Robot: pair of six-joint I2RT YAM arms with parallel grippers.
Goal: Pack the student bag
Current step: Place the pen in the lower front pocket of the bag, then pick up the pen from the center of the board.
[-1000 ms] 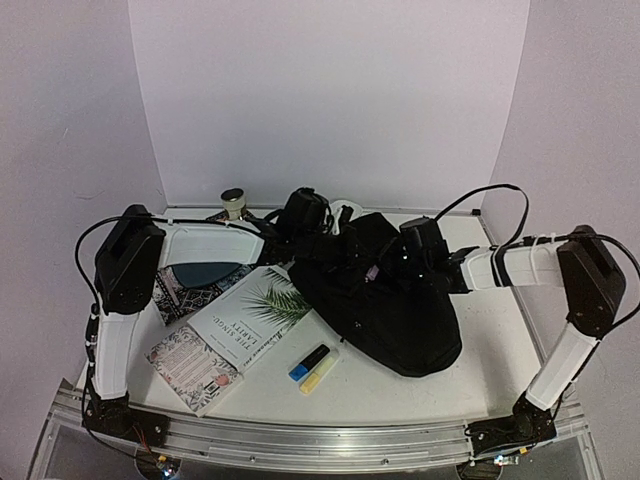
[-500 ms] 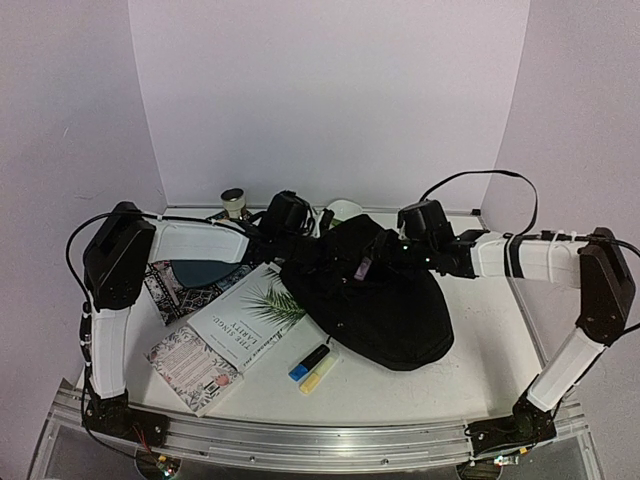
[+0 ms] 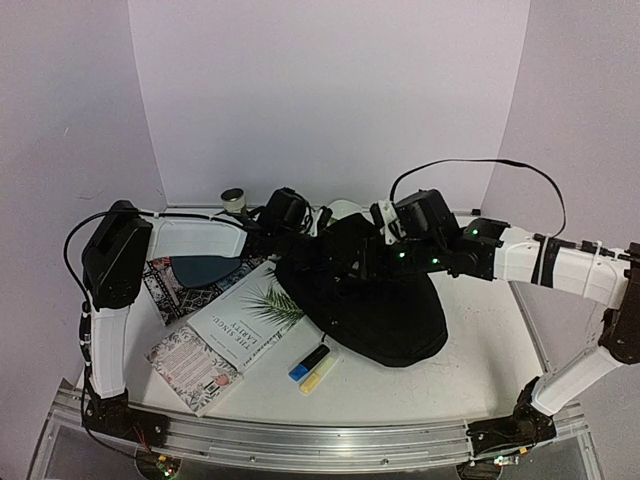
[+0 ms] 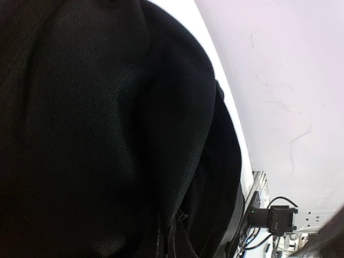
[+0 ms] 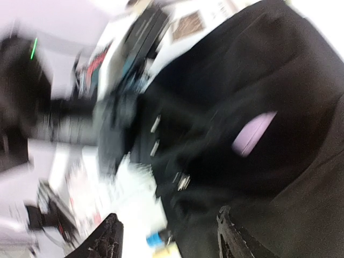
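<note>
The table (image 3: 490,385) is inspected first. The student bag (image 3: 385,305) lies at its centre, its bulk sagging toward the near right and its far edge gathered up between the two arms. Compared with a second ago, the bag is found drawn leftward and its near right lobe pulled in, while the right arm is raised higher.

The left gripper (image 3: 297,236) is pressed into the far left corner of the bag. Its wrist view is filled with black fabric and a zip line, and the fingertips show at the bottom edge, closed together on the fabric. The right gripper (image 5: 167,215) is seen in a blurred wrist view with its fingers spread wide and nothing between them, and the bag lies just beyond the tips.

A white book (image 3: 250,315) with a palm leaf cover touches the bag's left edge. A patterned notebook (image 3: 192,365) lies near left, partly under the book. A patterned notebook with a teal shape on its cover lies at the left. Two highlighters (image 3: 314,368) rest just beside the bag's near edge. None of these has shifted.

The bag is judged to be under repositioning or opening, and packing is not yet begun.
</note>
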